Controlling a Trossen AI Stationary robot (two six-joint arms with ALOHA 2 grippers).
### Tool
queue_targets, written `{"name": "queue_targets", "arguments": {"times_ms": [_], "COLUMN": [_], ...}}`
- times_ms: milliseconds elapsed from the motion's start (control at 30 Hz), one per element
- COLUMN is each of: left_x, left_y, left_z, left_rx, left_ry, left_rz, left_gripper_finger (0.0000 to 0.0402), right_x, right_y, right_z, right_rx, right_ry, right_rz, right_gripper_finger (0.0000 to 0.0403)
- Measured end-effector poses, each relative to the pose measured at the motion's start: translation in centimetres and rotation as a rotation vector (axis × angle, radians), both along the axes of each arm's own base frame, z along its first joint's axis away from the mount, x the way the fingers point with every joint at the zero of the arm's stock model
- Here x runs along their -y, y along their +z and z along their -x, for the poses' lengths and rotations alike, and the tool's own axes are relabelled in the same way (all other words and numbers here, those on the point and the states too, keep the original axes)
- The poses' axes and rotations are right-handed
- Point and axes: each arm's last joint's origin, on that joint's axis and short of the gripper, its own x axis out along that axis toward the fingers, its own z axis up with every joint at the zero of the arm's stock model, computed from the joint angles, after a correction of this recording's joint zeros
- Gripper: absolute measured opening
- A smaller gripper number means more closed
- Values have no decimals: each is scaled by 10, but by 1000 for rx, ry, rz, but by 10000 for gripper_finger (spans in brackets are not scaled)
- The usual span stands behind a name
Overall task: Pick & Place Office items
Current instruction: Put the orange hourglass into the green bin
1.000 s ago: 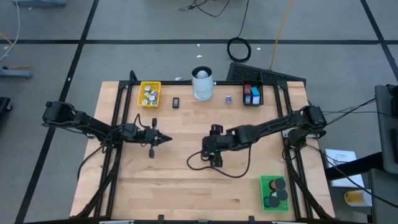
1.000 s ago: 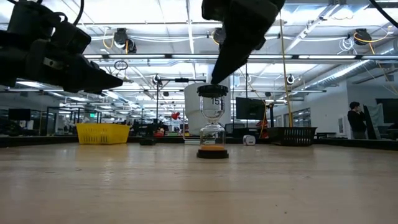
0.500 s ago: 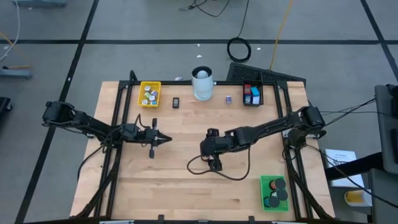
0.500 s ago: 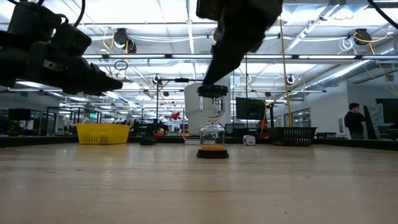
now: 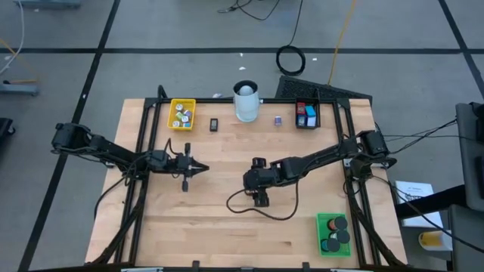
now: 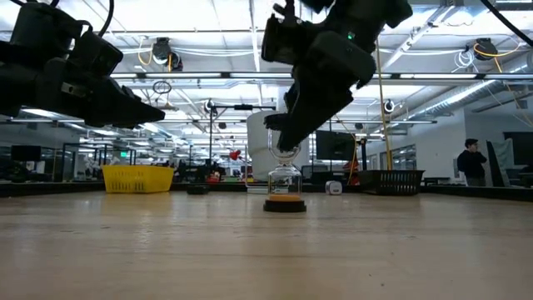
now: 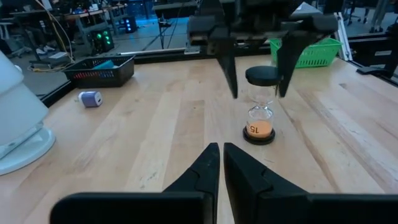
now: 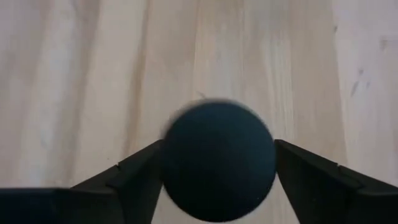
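Note:
A small hourglass (image 6: 284, 179) with black caps and orange sand stands upright on its lower cap at the table's middle, also in the left wrist view (image 7: 261, 118). My right gripper (image 7: 258, 93) hangs over it, open and slanting down. Its fingers stand on either side of the round black top cap (image 8: 217, 158), with a gap showing at one finger. In the high view the right gripper (image 5: 259, 193) hides the hourglass. My left gripper (image 5: 206, 168) waits shut above the table's left half, pointing at the hourglass.
At the far edge stand a yellow tray (image 5: 182, 114) with small pieces, a white cylinder (image 5: 246, 102) and a black tray (image 5: 306, 115) with coloured blocks. Between them lie a small black item (image 5: 214, 125) and a purple one (image 5: 278, 120). A green tray (image 5: 333, 233) with black discs is near right.
My right gripper has come down over the hourglass, so its fingers now flank the top cap instead of hanging above it. The hourglass has stayed upright in place.

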Motion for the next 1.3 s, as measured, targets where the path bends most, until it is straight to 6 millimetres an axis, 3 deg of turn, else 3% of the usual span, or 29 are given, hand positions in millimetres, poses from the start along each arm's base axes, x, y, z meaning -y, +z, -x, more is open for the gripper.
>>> {"name": "queue_targets", "arguments": {"times_ms": [267,567,767,933,1133,1300], "left_x": [0,0,0,0,0,0], "left_y": [0,-1,-1,-1,-1,-1], "left_z": [0,0,0,0,0,0], "left_rx": [-1,-6,-9,-8,-9,-9], "left_ry": [0,1,1,2,3,3], "left_rz": [0,2,1,3,7,7], "left_gripper_finger": [31,31,31,31,31,31], "right_x": [3,-9,-46,-80,-109,-122], "right_y": [5,27,70,96,99,94], "right_z": [-4,13,59,110,166,196], "right_rx": [48,49,30,9,-99,-146], "right_ry": [-5,-20,-93,-237,-437,-555], "right_rz": [-9,-49,-183,-281,-323,-302], "right_gripper_finger": [208,207,207,207,207,207]}}
